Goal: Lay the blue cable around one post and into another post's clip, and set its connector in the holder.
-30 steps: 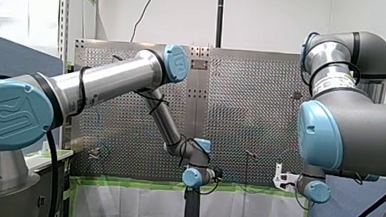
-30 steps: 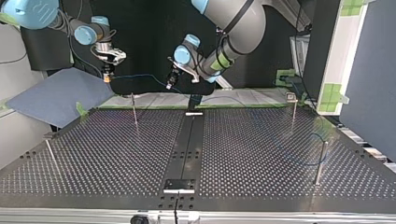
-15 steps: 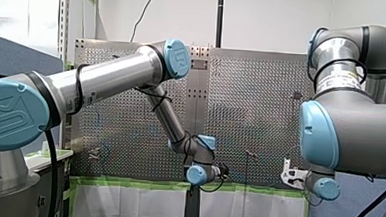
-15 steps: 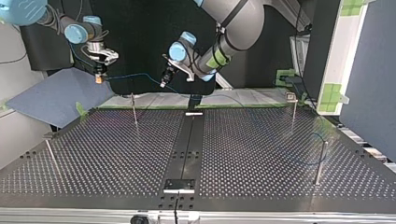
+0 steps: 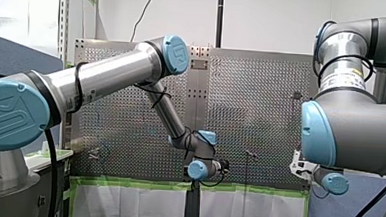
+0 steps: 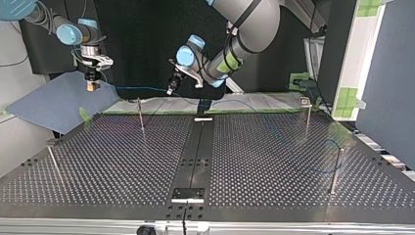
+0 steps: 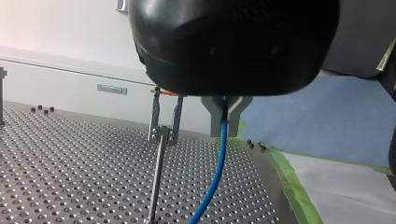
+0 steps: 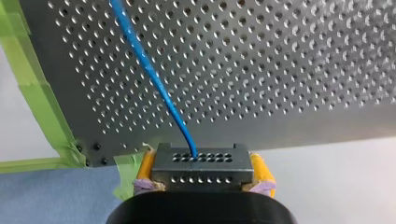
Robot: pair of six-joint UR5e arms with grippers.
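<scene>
Right hand [image 6: 91, 84] with connector [image 8: 201, 165] farther toward top view's left, blue cable [image 6: 134, 88] level

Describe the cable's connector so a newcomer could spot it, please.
In the right wrist view, find the green-taped corner of the perforated table. Beside it, my right end effector holds the connector: a grey block with small holes, ending the blue cable.

The bench [image 8: 280, 70] is matt grey perforated metal edged with dull green paper tape [image 8: 32, 88], the blue cable [image 8: 154, 79] has a smooth, glossy plastic jacket, its connector [image 8: 202, 163] looks like dark satin metal, and the slim post [image 7: 157, 182] is bare shiny metal.
</scene>
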